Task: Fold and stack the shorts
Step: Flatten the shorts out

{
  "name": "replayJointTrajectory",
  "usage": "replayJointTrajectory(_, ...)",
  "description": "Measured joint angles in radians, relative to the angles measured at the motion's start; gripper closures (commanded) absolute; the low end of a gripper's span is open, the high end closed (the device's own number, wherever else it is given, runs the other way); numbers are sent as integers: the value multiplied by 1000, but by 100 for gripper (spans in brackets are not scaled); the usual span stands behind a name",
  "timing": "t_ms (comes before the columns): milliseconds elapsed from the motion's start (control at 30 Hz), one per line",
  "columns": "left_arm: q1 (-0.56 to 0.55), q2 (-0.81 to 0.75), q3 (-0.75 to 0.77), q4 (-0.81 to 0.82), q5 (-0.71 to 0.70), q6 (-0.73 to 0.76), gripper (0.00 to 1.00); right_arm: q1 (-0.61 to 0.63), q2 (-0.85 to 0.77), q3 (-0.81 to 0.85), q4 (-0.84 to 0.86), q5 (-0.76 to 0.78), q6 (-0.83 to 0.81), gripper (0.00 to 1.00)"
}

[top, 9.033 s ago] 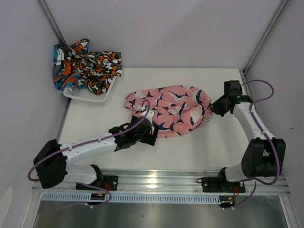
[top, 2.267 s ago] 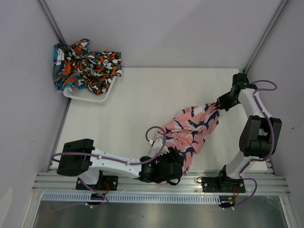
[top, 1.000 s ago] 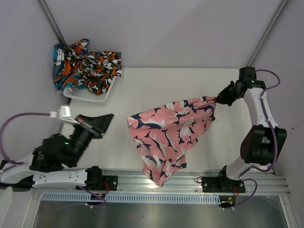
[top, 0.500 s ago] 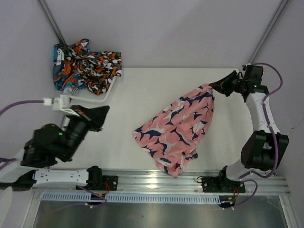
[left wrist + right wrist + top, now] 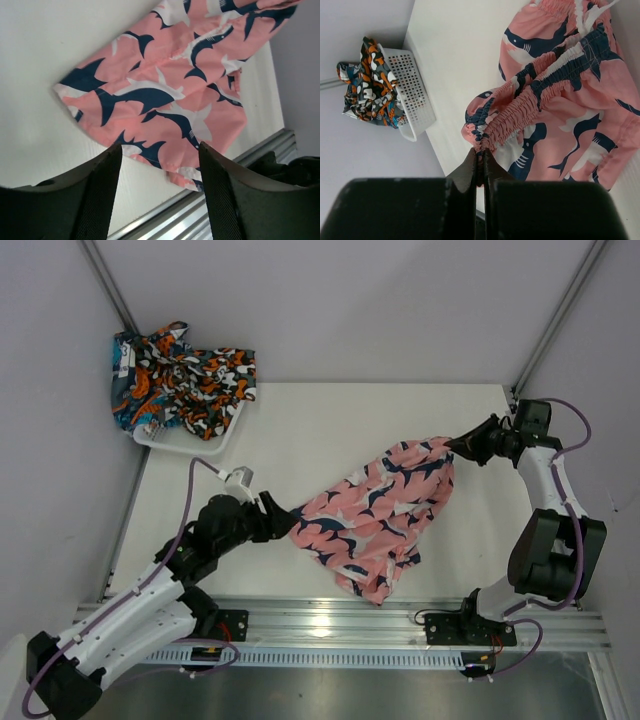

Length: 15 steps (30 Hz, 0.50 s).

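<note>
Right gripper point(image 5: 480, 154) is pinching the waistband of pink shorts point(image 5: 375, 525) for flattening; left gripper point(image 5: 159, 162), gaping empty above their hem, is likely grabbing it next.

The shorts point(image 5: 380, 515) lie on the table point(image 5: 300, 430) between left gripper point(image 5: 282, 524) and right gripper point(image 5: 455, 447); the basket point(image 5: 192, 448) stands far-left.

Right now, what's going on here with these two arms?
The right end effector pinches the waistband of the pink shorts, which are spread over the table. The left end effector is open beside their opposite hem, not gripping. The other patterned shorts lie heaped on the white basket in the far left corner.
</note>
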Motion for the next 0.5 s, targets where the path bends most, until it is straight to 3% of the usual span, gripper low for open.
replayJointTrajectory(33, 3, -8, -18, 23, 22, -7, 23, 0, 0, -4, 3, 0, -1, 100)
replayJointTrajectory(100, 11, -21, -60, 73, 70, -20, 20, 1, 3, -15, 15, 0, -3, 100)
replayJointTrajectory(500, 196, 107, -256, 351, 306, -35, 21, 0, 21, -29, 35, -1, -9, 100)
